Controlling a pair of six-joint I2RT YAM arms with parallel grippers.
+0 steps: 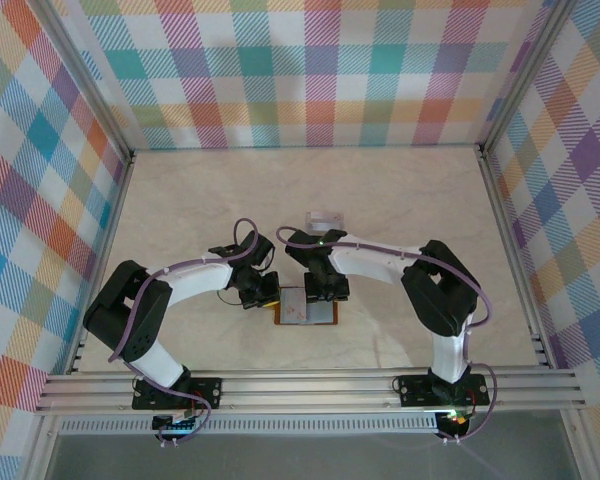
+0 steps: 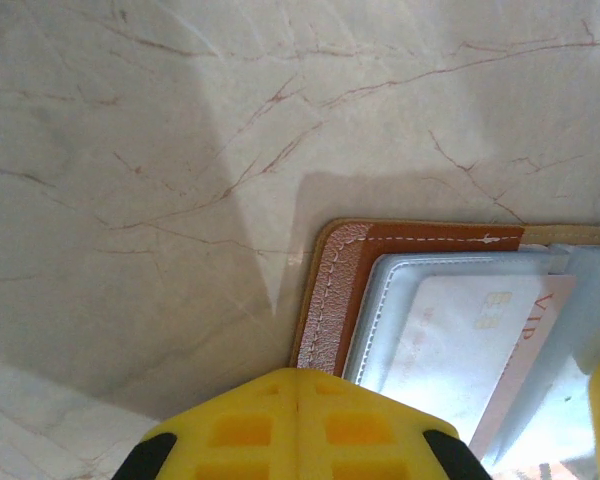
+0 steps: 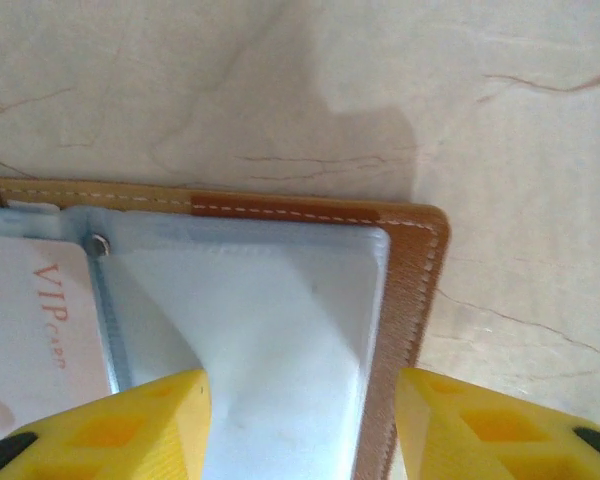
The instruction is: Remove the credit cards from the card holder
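The card holder (image 1: 306, 308) lies open and flat on the table between the two arms, brown leather with a grey-blue lining. A pale credit card (image 2: 458, 340) printed "VIP" sits in its left sleeve, and its edge also reaches into the right wrist view (image 3: 32, 325). My left gripper (image 2: 298, 378) is shut with nothing between its fingers, its tips at the holder's left stitched edge (image 2: 332, 295). My right gripper (image 3: 302, 430) is open above the holder's right half (image 3: 280, 320). One finger is over the sleeve and the other is past the brown rim (image 3: 405, 300).
A small pale rectangle (image 1: 326, 217) lies on the marble table (image 1: 180, 200) just behind the right wrist; I cannot tell what it is. Checked walls enclose the table on three sides, and a metal rail (image 1: 310, 385) runs along the near edge.
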